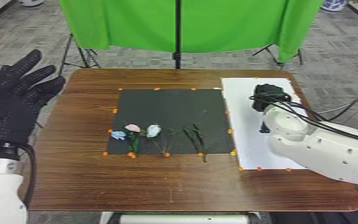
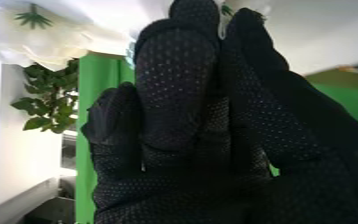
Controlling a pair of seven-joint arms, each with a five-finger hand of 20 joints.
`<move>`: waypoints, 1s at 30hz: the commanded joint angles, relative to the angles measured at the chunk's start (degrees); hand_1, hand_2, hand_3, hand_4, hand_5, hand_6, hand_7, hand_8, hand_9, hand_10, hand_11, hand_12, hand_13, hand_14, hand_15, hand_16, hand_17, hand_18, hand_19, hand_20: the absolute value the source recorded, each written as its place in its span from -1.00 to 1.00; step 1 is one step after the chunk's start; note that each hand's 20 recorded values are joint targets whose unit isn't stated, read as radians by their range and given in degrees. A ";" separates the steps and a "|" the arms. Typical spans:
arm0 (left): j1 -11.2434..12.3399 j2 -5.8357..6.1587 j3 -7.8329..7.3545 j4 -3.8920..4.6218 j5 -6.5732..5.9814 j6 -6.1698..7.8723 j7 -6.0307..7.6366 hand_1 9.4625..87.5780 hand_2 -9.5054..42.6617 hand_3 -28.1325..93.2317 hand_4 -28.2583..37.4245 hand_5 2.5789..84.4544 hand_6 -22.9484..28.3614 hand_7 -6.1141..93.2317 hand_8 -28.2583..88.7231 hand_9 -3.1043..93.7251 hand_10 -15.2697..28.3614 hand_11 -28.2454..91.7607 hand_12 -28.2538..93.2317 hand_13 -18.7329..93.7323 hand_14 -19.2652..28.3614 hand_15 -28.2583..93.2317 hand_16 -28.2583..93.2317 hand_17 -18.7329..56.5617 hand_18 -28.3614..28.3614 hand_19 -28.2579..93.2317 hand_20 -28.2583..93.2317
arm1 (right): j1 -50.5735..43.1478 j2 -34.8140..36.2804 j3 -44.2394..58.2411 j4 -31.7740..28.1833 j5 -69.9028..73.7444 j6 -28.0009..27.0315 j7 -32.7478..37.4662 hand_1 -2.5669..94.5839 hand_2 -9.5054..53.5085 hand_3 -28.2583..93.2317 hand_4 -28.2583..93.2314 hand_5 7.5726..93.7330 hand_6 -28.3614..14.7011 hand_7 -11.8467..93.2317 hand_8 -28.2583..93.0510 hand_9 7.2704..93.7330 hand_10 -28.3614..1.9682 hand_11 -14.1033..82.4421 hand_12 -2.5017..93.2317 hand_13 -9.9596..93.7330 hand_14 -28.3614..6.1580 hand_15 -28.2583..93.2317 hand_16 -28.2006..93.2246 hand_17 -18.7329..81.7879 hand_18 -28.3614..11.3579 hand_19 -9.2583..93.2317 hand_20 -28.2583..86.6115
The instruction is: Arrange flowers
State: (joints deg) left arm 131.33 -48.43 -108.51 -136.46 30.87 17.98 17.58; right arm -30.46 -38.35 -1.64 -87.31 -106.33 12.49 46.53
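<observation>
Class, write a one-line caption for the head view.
Flowers lie on a dark mat between the robot's left hand and right hand.

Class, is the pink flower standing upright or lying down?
Lying down: in the head view, the pink flower rests on the dark mat, its stem stretched along the surface towards the near edge.

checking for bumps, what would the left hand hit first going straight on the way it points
For the left hand, the way looks free beside the table, perhaps brushing the green cloth farther off; depth is unclear.
</observation>
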 commanded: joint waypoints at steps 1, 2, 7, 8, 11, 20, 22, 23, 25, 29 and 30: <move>1.62 -0.52 -1.06 -0.72 0.35 -0.16 0.39 -0.71 -0.33 0.73 -1.00 -0.21 0.26 -0.65 -0.66 -0.31 0.57 -0.12 -0.37 -0.23 0.96 0.33 -0.70 -0.68 0.86 0.50 -0.43 | 2.79 -0.17 1.31 -7.59 -1.85 5.99 -3.81 0.23 -1.00 0.65 -1.00 0.70 0.47 -0.14 -0.52 0.99 0.61 -0.47 -0.20 0.80 0.65 0.43 -0.13 0.31 -0.31 1.00 0.09; 1.52 -0.46 -1.10 -0.76 0.44 -0.18 0.38 -0.71 -0.33 0.73 -1.00 -0.21 0.26 -0.65 -0.66 -0.31 0.57 -0.12 -0.37 -0.23 0.95 0.33 -0.70 -0.68 0.86 0.50 -0.43 | 2.52 -0.81 2.24 -8.43 -1.49 6.02 -4.66 0.23 -1.00 0.65 -1.00 0.70 0.47 -0.14 -0.52 0.99 0.61 -0.47 -0.20 0.80 0.65 0.43 -0.13 0.31 -0.31 1.00 0.09; 0.46 -0.15 -0.84 -0.57 0.64 -0.52 -0.11 -0.71 -0.33 0.73 -1.00 -0.21 0.25 -0.65 -0.66 -0.31 0.57 -0.12 -0.37 -0.23 0.96 0.33 -0.70 -0.68 0.86 0.50 -0.43 | 3.55 -4.78 1.99 -12.13 -0.25 7.09 -7.27 0.22 -1.00 0.65 -1.00 0.71 0.47 -0.15 -0.51 1.00 0.61 -0.47 -0.20 0.80 0.66 0.43 -0.13 0.32 -0.30 1.00 0.10; 0.21 -0.09 -0.79 -0.46 0.63 -0.59 -0.30 -0.71 -0.33 0.73 -1.00 -0.21 0.25 -0.65 -0.66 -0.31 0.57 -0.13 -0.37 -0.23 0.96 0.33 -0.70 -0.68 0.86 0.50 -0.43 | 2.37 -5.98 3.35 -12.49 -0.94 6.31 -7.69 0.22 -1.00 0.66 -1.00 0.71 0.47 -0.15 -0.51 1.00 0.61 -0.47 -0.20 0.80 0.66 0.43 -0.13 0.32 -0.30 1.00 0.10; -0.74 0.32 -0.33 -0.19 0.51 -0.52 -0.31 -0.71 -0.33 0.73 -1.00 -0.21 0.25 -0.65 -0.66 -0.31 0.57 -0.13 -0.37 -0.23 0.96 0.33 -0.70 -0.68 0.86 0.50 -0.43 | 2.51 -9.27 2.66 -13.53 -0.07 7.11 -8.36 0.22 -1.00 0.66 -1.00 0.70 0.46 -0.15 -0.50 1.00 0.61 -0.47 -0.19 0.80 0.65 0.44 -0.14 0.32 -0.30 1.00 0.11; -2.70 0.73 0.26 0.54 0.72 -1.18 -1.01 -0.71 -0.33 0.73 -1.00 -0.21 0.25 -0.65 -0.66 -0.31 0.57 -0.13 -0.37 -0.23 0.96 0.33 -0.70 -0.68 0.86 0.50 -0.43 | 2.09 -15.56 -0.47 -14.01 -0.22 6.10 -8.12 0.22 -1.00 0.66 -1.00 0.70 0.47 -0.15 -0.50 1.00 0.61 -0.47 -0.19 0.79 0.65 0.45 -0.14 0.32 -0.30 1.00 0.12; -2.57 1.45 0.24 0.63 0.19 -1.01 -0.51 -0.71 -0.33 0.73 -1.00 -0.21 0.25 -0.65 -0.66 -0.31 0.57 -0.12 -0.37 -0.23 0.96 0.33 -0.70 -0.68 0.86 0.50 -0.43 | 1.36 -15.64 -0.39 -14.12 0.37 5.97 -7.61 0.22 -1.00 0.66 -1.00 0.70 0.47 -0.15 -0.50 1.00 0.61 -0.47 -0.19 0.79 0.64 0.45 -0.14 0.32 -0.30 1.00 0.12; -2.47 1.60 0.21 0.65 0.10 -0.98 -0.22 -0.71 -0.32 0.73 -1.00 -0.21 0.25 -0.65 -0.66 -0.31 0.57 -0.13 -0.37 -0.23 0.95 0.33 -0.70 -0.68 0.86 0.50 -0.43 | 1.60 -15.70 -1.16 -13.98 0.35 6.40 -7.32 0.21 -1.00 0.66 -1.00 0.70 0.47 -0.15 -0.49 1.00 0.61 -0.47 -0.19 0.79 0.64 0.45 -0.14 0.32 -0.30 1.00 0.12; -2.82 1.61 0.47 0.84 0.14 -1.05 -0.23 -0.71 -0.33 0.73 -1.00 -0.21 0.25 -0.65 -0.66 -0.31 0.56 -0.13 -0.37 -0.23 0.95 0.33 -0.70 -0.68 0.86 0.50 -0.43 | 2.02 -15.98 -2.42 -13.50 0.60 6.80 -6.98 0.21 -1.00 0.66 -1.00 0.70 0.47 -0.15 -0.50 1.00 0.61 -0.47 -0.19 0.79 0.64 0.45 -0.14 0.31 -0.30 1.00 0.12; -3.49 1.44 1.12 1.11 0.11 -1.39 -0.36 -0.71 -0.33 0.73 -1.00 -0.21 0.25 -0.65 -0.66 -0.31 0.57 -0.13 -0.37 -0.23 0.96 0.32 -0.70 -0.68 0.85 0.50 -0.43 | 1.80 -17.44 -3.43 -12.08 1.09 7.55 -6.18 0.21 -1.00 0.66 -1.00 0.69 0.47 -0.14 -0.50 1.00 0.61 -0.47 -0.19 0.79 0.63 0.46 -0.14 0.31 -0.30 1.00 0.13; -3.55 1.42 1.17 1.08 0.18 -1.30 -0.51 -0.71 -0.33 0.73 -1.00 -0.21 0.25 -0.65 -0.66 -0.31 0.57 -0.13 -0.37 -0.23 0.96 0.32 -0.70 -0.68 0.85 0.50 -0.43 | 1.36 -17.81 -3.17 -11.75 1.27 7.19 -6.28 0.21 -1.00 0.66 -1.00 0.69 0.47 -0.14 -0.50 1.00 0.61 -0.47 -0.19 0.79 0.62 0.46 -0.15 0.31 -0.30 1.00 0.13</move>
State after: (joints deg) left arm 128.34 -46.99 -108.27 -136.09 31.10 17.40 17.35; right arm -28.46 -54.70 -3.79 -100.79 -105.65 18.84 39.21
